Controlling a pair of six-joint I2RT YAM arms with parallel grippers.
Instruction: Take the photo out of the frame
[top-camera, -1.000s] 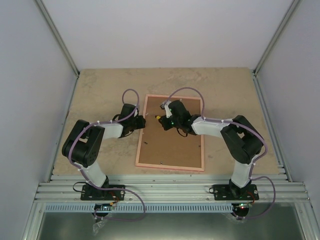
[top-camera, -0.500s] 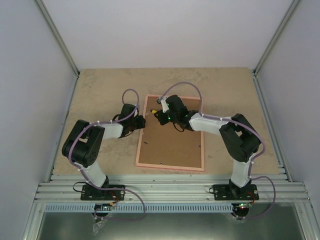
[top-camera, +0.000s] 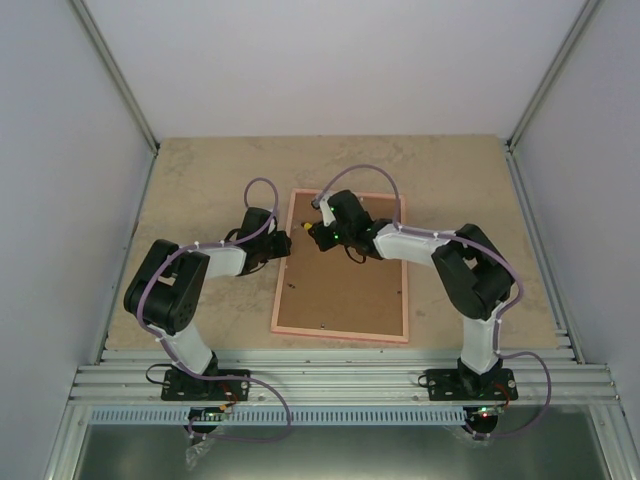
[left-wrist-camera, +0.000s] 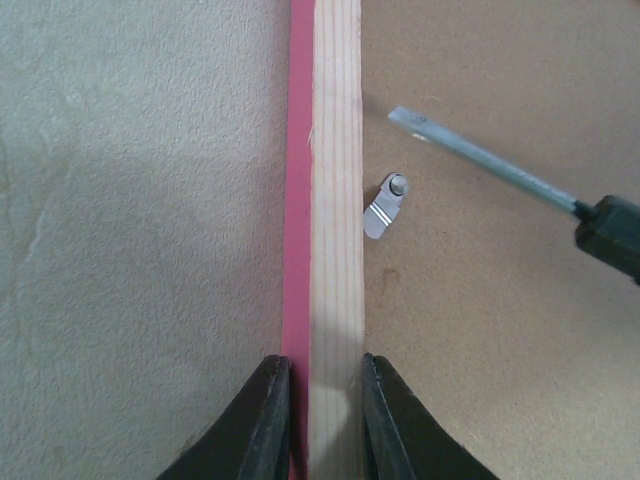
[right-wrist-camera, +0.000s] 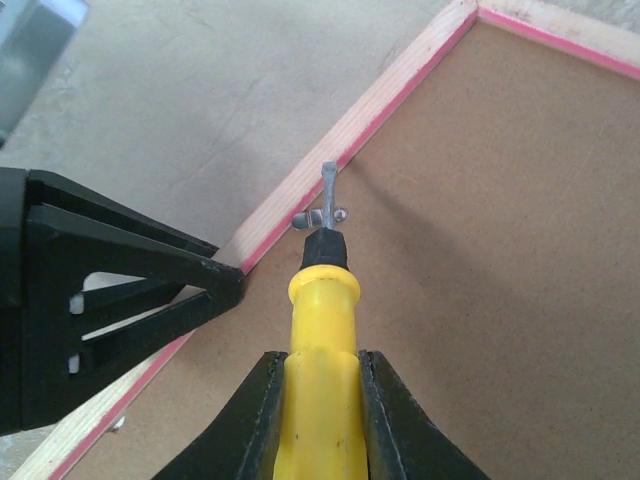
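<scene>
The pink frame (top-camera: 341, 335) lies face down on the table, its brown fibreboard back (top-camera: 345, 290) up. The photo is hidden under that back. My left gripper (top-camera: 287, 243) is shut on the frame's left rail (left-wrist-camera: 336, 200), one finger on each side (left-wrist-camera: 326, 365). My right gripper (top-camera: 328, 232) is shut on a yellow-handled screwdriver (right-wrist-camera: 323, 320). The screwdriver's blade (left-wrist-camera: 480, 165) reaches over a small metal turn clip (right-wrist-camera: 318, 216) on the back beside the left rail. The clip (left-wrist-camera: 385, 205) sits angled, its end near the rail.
The beige table (top-camera: 200, 180) is bounded by grey walls at left, right and back, and by an aluminium rail (top-camera: 340, 380) at the near edge. Another small clip (right-wrist-camera: 118, 423) sits lower along the left rail. My left gripper's fingers (right-wrist-camera: 150, 270) lie close to the screwdriver.
My right gripper has moved left and a little farther back across the frame's back, bringing the screwdriver tip to the clip by the left rail. The left arm has not moved.
</scene>
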